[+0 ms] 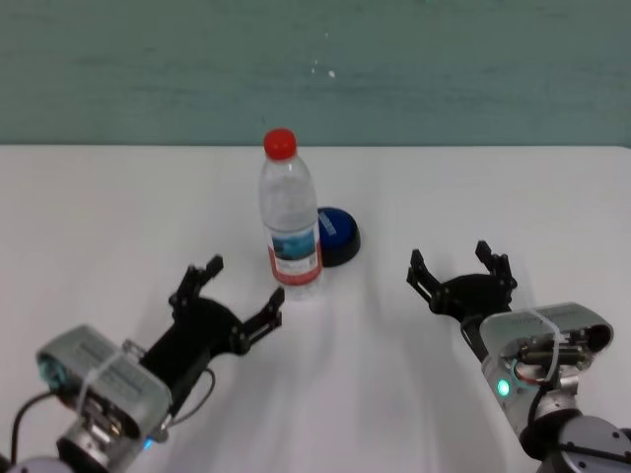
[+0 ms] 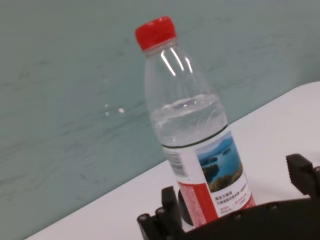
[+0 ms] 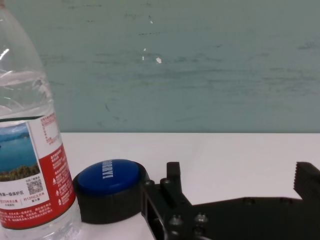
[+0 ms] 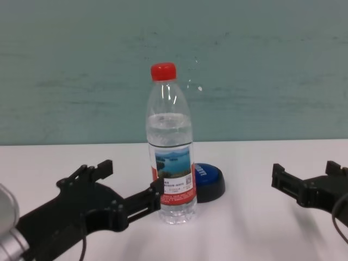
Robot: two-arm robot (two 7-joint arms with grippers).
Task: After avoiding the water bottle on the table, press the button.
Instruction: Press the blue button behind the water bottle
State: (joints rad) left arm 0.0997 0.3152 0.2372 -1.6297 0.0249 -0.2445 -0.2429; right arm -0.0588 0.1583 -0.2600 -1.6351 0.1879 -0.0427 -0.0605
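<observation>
The water bottle (image 1: 289, 222), clear with a red cap and a lake label, stands upright mid-table. Just behind it to the right sits the low blue button (image 1: 338, 235) on its black ring, partly covered by the bottle; the right wrist view shows the button (image 3: 110, 182) beside the bottle (image 3: 30, 150). My left gripper (image 1: 245, 283) is open near the bottle, its right finger level with the label, nothing held. My right gripper (image 1: 451, 261) is open and empty, low over the table to the right of the button and apart from it.
The white table (image 1: 493, 197) stretches wide on both sides of the bottle. A teal wall (image 1: 444, 69) rises behind the table's far edge. Nothing else stands on the surface.
</observation>
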